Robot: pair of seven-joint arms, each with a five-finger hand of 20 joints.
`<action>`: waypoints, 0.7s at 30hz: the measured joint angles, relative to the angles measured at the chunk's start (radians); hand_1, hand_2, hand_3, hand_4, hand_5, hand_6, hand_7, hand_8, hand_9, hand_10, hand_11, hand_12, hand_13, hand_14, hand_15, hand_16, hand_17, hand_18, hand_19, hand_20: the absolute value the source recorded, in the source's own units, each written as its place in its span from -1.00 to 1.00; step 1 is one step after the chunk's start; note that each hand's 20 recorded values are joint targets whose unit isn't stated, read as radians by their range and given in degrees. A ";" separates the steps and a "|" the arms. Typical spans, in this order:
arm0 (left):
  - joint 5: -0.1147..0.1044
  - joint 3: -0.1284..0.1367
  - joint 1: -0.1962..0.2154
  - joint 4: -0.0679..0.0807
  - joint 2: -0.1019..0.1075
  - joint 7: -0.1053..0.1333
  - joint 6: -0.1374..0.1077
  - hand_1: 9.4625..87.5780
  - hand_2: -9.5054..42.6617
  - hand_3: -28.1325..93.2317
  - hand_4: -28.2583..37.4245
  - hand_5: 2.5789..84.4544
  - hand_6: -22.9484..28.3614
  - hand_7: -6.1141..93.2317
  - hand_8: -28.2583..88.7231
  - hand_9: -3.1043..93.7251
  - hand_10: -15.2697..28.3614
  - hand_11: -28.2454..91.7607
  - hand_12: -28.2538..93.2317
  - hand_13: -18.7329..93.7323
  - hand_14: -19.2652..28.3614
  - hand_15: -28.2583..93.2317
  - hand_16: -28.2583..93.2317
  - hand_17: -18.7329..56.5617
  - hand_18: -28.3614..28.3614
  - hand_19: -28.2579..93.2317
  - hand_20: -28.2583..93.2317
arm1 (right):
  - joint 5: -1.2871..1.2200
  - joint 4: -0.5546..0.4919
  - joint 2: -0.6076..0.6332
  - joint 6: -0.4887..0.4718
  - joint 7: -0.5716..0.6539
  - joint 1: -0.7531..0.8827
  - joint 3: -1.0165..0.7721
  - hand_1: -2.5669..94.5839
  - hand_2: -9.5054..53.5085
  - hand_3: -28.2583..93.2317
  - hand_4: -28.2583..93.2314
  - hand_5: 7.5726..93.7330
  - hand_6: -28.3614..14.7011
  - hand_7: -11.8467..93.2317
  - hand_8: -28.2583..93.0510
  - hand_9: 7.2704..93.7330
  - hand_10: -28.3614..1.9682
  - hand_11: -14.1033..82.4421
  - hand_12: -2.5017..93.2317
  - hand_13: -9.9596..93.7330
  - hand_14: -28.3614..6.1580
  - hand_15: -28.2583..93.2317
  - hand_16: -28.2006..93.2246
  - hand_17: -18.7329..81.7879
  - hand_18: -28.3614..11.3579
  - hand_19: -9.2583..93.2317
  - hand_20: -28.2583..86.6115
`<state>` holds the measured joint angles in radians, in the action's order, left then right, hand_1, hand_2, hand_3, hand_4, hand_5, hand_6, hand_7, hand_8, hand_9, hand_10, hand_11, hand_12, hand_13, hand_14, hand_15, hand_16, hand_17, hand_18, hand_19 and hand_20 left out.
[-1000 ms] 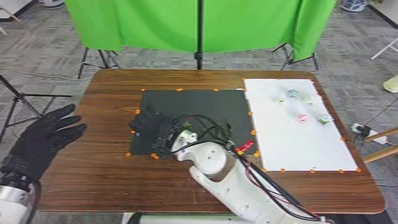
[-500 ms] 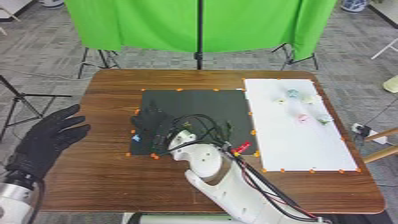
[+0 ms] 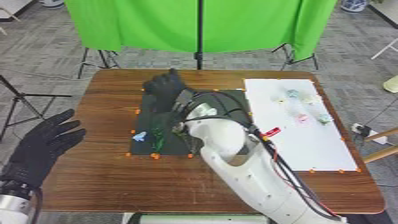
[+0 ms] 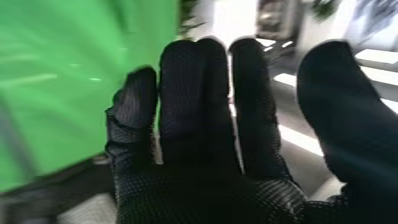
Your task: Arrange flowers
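The right hand [image 3: 163, 90], straight-fingered and empty, hangs at the mat's [image 3: 176, 148] far edge, perhaps to spare the blue flower [image 3: 139, 136] and greenery [image 3: 158, 140] lying nearer, while the left hand [image 3: 40, 145] hangs relaxed, holding nothing.

Head view: above and behind the right hand [image 3: 165, 91], facing forward-down. Wrist view: close against it, facing past its tips; both share it and the cloth [image 3: 142, 25] beyond.

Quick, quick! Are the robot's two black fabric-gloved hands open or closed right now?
Black-gloved left hand: open, fingers spread, holding nothing.
Black-gloved right hand: open, fingers straight up in the wrist view, nothing held.
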<state>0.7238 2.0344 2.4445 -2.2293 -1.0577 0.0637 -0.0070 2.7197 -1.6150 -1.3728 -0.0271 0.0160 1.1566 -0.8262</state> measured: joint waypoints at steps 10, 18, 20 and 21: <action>0.003 -0.009 0.005 0.002 -0.017 0.003 -0.008 -0.54 -0.66 0.65 -0.83 -0.24 -0.03 -0.30 -0.75 -0.34 0.28 0.00 -0.30 -0.21 0.44 0.19 -0.55 -0.63 0.80 0.29 -0.39 | -0.108 0.057 0.289 0.002 0.270 -0.072 -0.197 -0.44 -0.94 0.96 -1.00 -0.34 0.08 -0.07 -0.89 -0.29 0.00 0.17 -0.46 0.00 0.17 0.41 -0.32 -0.23 -0.46 0.55 0.18; 0.004 -0.009 0.002 0.002 -0.017 0.004 -0.006 -0.54 -0.66 0.65 -0.83 -0.24 -0.03 -0.30 -0.75 -0.34 0.28 0.00 -0.30 -0.21 0.44 0.19 -0.55 -0.63 0.80 0.29 -0.39 | -0.109 -0.065 0.524 -0.030 0.332 0.175 -0.456 -0.40 -1.00 0.95 -1.00 -0.20 0.12 -0.02 -0.91 -0.15 0.07 0.30 -0.46 0.11 0.21 0.46 -0.30 -0.20 -0.45 0.60 0.18; 0.004 -0.009 0.000 0.004 -0.017 0.003 -0.006 -0.54 -0.66 0.65 -0.83 -0.24 -0.03 -0.30 -0.75 -0.34 0.27 0.00 -0.30 -0.21 0.44 0.19 -0.55 -0.63 0.80 0.29 -0.39 | -0.110 -0.071 0.540 -0.028 0.335 0.240 -0.496 -0.39 -1.00 0.95 -1.00 -0.17 0.14 -0.02 -0.91 -0.12 0.11 0.30 -0.46 0.12 0.23 0.46 -0.30 -0.19 -0.45 0.60 0.18; 0.004 -0.009 -0.001 0.004 -0.017 0.003 -0.006 -0.54 -0.66 0.65 -0.83 -0.24 -0.03 -0.30 -0.75 -0.34 0.27 0.00 -0.30 -0.21 0.44 0.19 -0.55 -0.63 0.80 0.29 -0.39 | -0.110 -0.074 0.544 -0.027 0.335 0.271 -0.512 -0.39 -1.00 0.95 -1.00 -0.17 0.14 -0.02 -0.91 -0.12 0.11 0.30 -0.46 0.12 0.23 0.46 -0.30 -0.19 -0.45 0.60 0.18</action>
<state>0.7277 2.0256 2.4438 -2.2249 -1.0749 0.0665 -0.0125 2.6096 -1.6891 -0.8287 -0.0543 0.3506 1.4275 -1.3380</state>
